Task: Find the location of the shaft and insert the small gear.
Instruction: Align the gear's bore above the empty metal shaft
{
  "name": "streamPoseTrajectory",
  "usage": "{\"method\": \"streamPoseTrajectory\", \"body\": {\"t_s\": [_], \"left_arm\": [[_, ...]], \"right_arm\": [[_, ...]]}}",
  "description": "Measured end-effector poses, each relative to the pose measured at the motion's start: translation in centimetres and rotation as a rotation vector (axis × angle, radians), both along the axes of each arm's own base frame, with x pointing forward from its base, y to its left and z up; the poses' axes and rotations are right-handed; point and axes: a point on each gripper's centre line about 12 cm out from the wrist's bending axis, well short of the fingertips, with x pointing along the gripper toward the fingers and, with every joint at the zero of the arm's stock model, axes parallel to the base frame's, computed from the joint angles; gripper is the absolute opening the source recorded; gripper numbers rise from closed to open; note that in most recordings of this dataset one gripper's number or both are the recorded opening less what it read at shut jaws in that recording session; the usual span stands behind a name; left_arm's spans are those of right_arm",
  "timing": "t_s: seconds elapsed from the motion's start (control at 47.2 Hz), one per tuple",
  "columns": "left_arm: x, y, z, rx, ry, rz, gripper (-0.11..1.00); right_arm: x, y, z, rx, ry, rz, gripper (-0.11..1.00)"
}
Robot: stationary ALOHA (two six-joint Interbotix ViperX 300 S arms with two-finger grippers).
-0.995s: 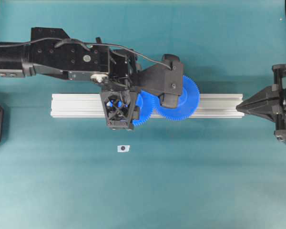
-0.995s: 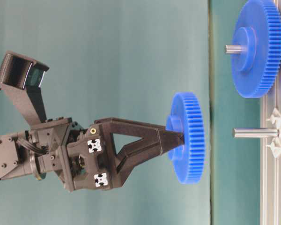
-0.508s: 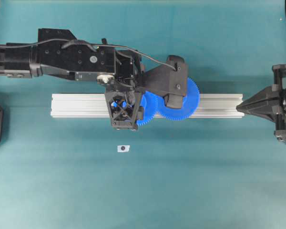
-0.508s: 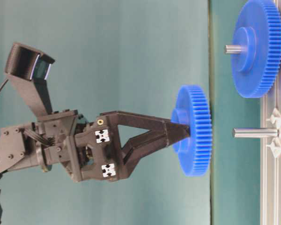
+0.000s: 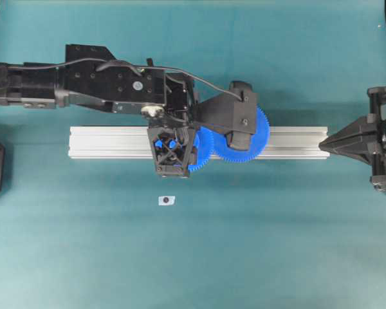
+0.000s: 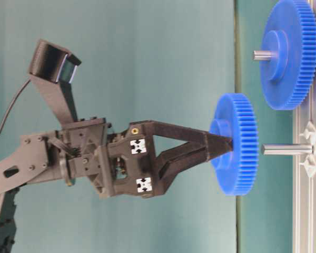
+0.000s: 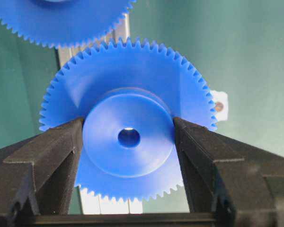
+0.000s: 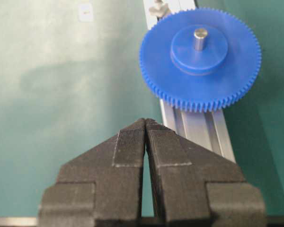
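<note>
**Small gear lined up short of shaft**

Left gripper clamps the small gear by its hub, teeth edge-on in the table-level view. Gear face sits just off the shaft tip, not on it. Shaft stands on the aluminium rail beside the large gear. Right gripper is clenched, holding nothing, at the rail's right end.

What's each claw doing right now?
Left claw: closed on the small gear, gripping its hub.
Right claw: closed, holding nothing.

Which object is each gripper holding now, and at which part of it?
The left gripper holds the small gear by its raised round hub, one finger on each side. The right gripper is shut and holds nothing.
</note>
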Motion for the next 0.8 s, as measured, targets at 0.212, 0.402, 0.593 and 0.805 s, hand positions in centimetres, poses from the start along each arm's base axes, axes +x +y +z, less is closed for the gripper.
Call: {"method": "streamPoseTrajectory", "body": {"t_s": [0.212,0.402,0.593,0.805], "left_arm": [[0.3,0.2,-0.9,0.0,0.003,0.004,0.65],[0.1,0.3,-1.8,-0.001,0.014,0.005,0.65],[-0.4,0.4,-2.7,-0.002,0.034,0.008,0.65],[-0.3,0.7,-3.0,-0.001,0.014,0.014,0.65]], "right_arm": [[0.0,0.0,0.1,0.0,-0.003,0.002,0.04],[0.0,0.0,0.0,0.0,-0.002,0.0,0.04],[0.0,0.0,0.1,0.0,-0.003,0.0,0.04],[0.0,0.0,0.0,0.0,-0.002,0.0,0.04]]}}
